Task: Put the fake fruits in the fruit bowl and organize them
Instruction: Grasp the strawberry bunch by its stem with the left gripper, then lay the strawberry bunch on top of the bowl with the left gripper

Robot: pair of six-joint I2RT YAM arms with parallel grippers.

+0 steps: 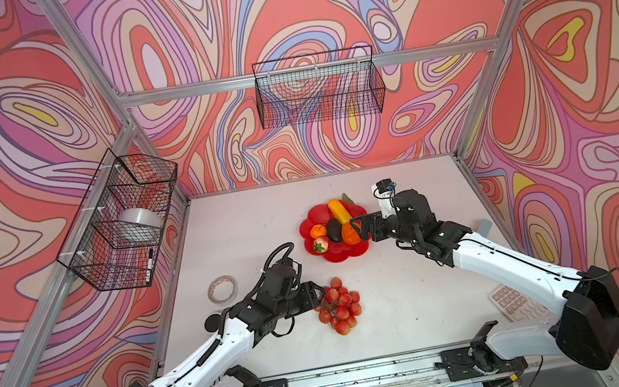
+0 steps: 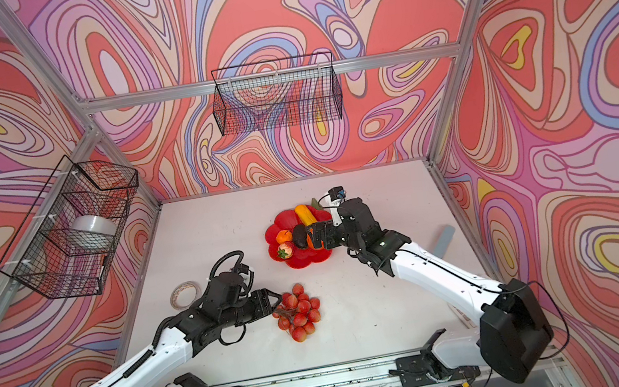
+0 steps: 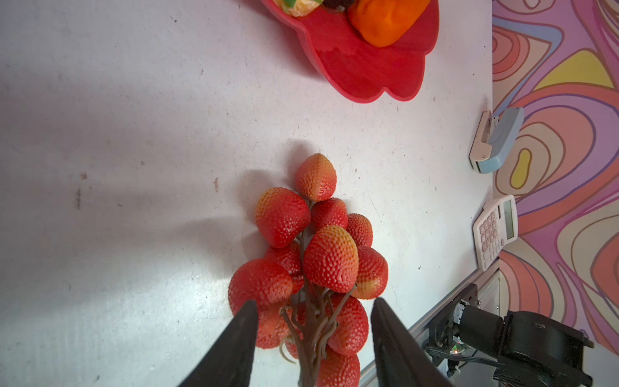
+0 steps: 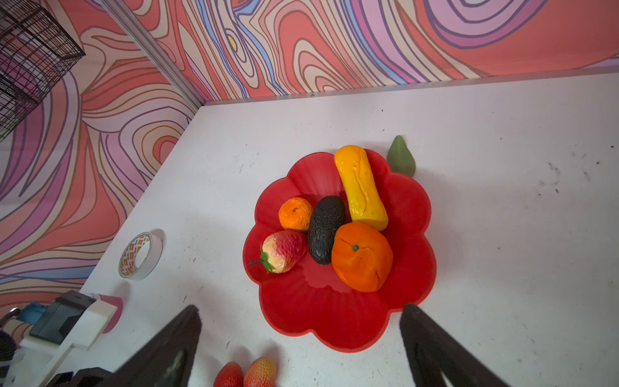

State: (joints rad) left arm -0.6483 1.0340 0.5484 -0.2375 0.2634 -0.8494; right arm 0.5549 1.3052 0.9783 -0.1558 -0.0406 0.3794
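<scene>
My left gripper [image 3: 313, 330] fingers straddle the berry bunch [image 3: 311, 258] stem, apart, on the table near the red bowl [image 4: 338, 315]; a thin-stem pinch risks swinging berries slipping; right gripper [image 4: 301, 338] open, empty.

No text can be read: the tape roll [image 4: 140, 256] bears small orange printed marks too small to make out, and the calculator [image 3: 495, 231] keys are blurred

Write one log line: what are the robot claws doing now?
left claw: open around berry bunch stem | right claw: open, empty, above red bowl
</scene>
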